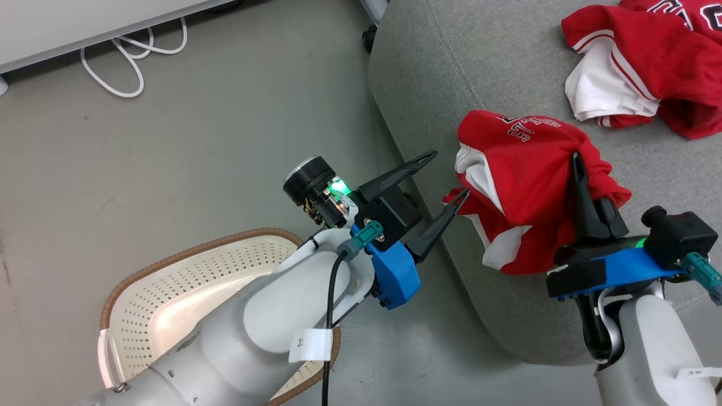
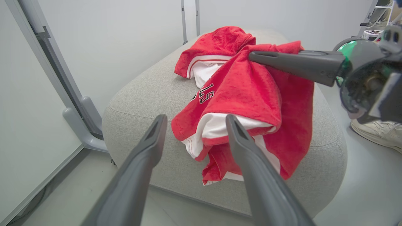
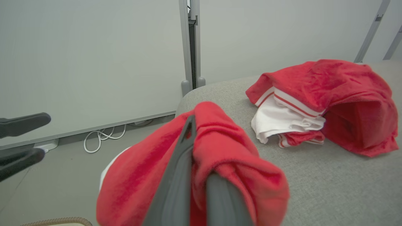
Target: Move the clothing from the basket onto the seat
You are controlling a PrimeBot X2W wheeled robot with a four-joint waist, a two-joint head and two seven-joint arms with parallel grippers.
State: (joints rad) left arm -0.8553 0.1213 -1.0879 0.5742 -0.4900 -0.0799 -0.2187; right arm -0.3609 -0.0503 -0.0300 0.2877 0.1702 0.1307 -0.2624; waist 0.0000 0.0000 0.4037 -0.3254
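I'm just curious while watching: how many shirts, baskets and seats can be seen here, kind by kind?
Red shirts: 2, the far shirt and the held shirt
Basket: 1
Seat: 1
Total: 4

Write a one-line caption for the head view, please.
Right gripper shut on a red jersey at the edge of the grey seat, open left gripper beside it, second jersey farther back.
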